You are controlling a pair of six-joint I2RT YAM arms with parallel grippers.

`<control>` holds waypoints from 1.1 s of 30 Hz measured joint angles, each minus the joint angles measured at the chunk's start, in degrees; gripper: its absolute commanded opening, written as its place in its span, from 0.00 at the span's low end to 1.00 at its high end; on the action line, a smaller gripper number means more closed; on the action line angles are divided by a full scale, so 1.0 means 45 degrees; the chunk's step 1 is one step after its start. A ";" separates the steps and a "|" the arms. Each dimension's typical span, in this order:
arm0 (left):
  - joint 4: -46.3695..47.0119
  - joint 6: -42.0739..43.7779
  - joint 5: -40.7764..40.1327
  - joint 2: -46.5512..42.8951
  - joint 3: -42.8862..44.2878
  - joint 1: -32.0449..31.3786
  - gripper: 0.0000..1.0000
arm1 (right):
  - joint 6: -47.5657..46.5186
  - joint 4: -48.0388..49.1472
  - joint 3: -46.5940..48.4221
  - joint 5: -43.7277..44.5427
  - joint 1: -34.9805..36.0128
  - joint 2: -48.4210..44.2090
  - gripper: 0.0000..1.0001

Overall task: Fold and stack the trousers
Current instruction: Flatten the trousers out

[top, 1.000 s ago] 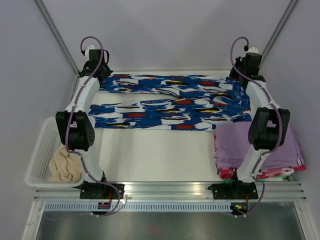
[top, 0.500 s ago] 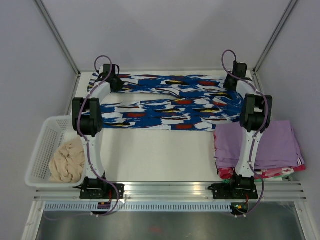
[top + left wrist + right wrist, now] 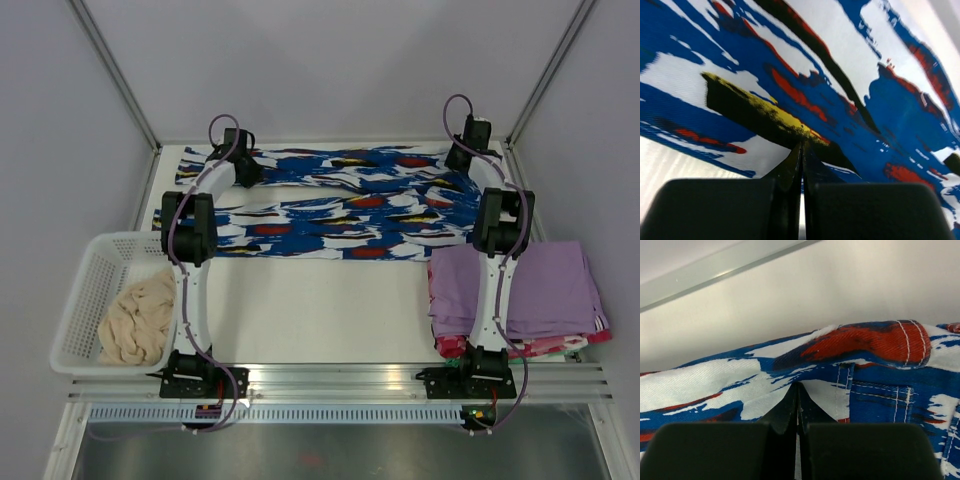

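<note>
The trousers (image 3: 340, 205), in a blue, white and black print with red and yellow flecks, lie spread flat across the far half of the table, legs to the left and waist to the right. My left gripper (image 3: 244, 168) is down on the far leg; its jaws are shut with the tips pinched into the cloth (image 3: 802, 144). My right gripper (image 3: 462, 158) is down at the far waist corner. Its jaws are shut with the tips in the fabric (image 3: 798, 385) just below the waistband (image 3: 875, 342).
A stack of folded lilac garments (image 3: 545, 290) lies at the near right, next to the right arm. A white basket (image 3: 85, 290) at the near left holds a cream fluffy bundle (image 3: 135, 320). The back rail (image 3: 730, 270) runs just beyond the waistband.
Both arms have swung in from the table's far outer corners onto the far edge of the trousers. The left ends of the legs, once covered by the left arm, now show.
</note>
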 measured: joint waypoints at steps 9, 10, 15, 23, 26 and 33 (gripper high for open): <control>-0.1554 0.0078 -0.0136 0.1146 0.1953 -0.0714 0.02 | 0.0083 -0.0049 0.1253 -0.0282 0.0000 0.0801 0.06; -0.1632 0.0112 -0.0228 0.1156 0.1996 -0.0777 0.02 | 0.0078 -0.0049 0.1389 -0.0291 0.0000 0.0879 0.06; -0.1923 0.0160 -0.0850 0.1132 0.2040 -0.0991 0.02 | 0.0063 -0.0044 0.1622 -0.0500 -0.0015 0.1035 0.10; -0.2050 0.0170 -0.1486 -0.0058 0.0189 -0.1205 0.02 | 0.0049 0.0049 0.1520 -0.1229 -0.0058 0.0981 0.35; -0.1987 0.0209 -0.1724 -0.0772 -0.0923 -0.1243 0.02 | -0.0034 0.0427 0.0729 -0.2108 -0.0083 0.0534 0.49; -0.1987 0.0510 -0.1982 -0.1423 -0.1875 -0.1263 0.02 | -0.0219 -0.0194 -0.0996 -0.3016 -0.0044 -0.1001 0.65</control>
